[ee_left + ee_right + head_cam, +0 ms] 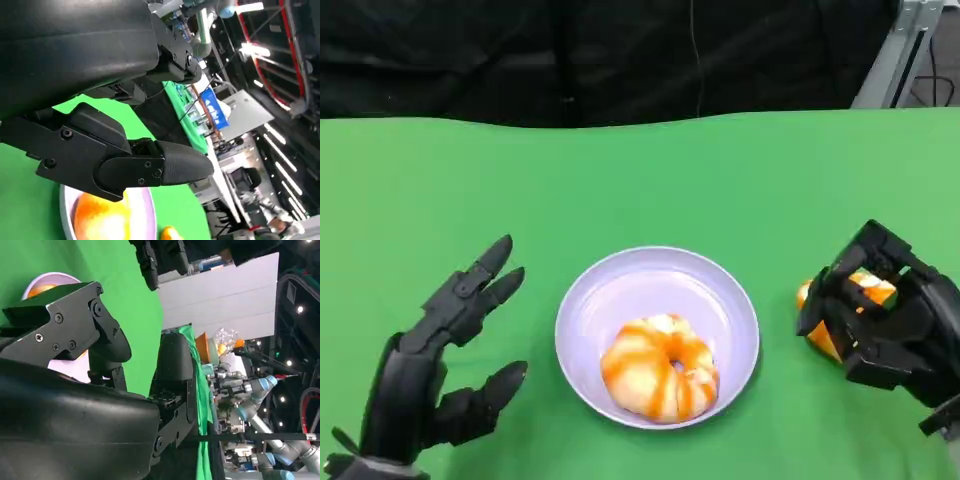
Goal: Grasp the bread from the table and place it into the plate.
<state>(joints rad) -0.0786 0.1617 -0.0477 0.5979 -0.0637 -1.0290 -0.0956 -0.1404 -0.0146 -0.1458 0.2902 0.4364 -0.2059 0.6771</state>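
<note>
Head view: right hand (885, 320) curls around a bread (840, 300) on the tabletop (640, 180), right of the plate (582, 300). Left hand (445, 370), fingers spread and holding nothing, sits left of the plate.

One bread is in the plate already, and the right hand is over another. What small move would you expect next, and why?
Probably the left hand begins to close, while the right hand stays still over the bread beneath it. Its fingers already curl over that piece, which seems to sit on the green table beside the plate, so it has yet to be carried across.
</note>
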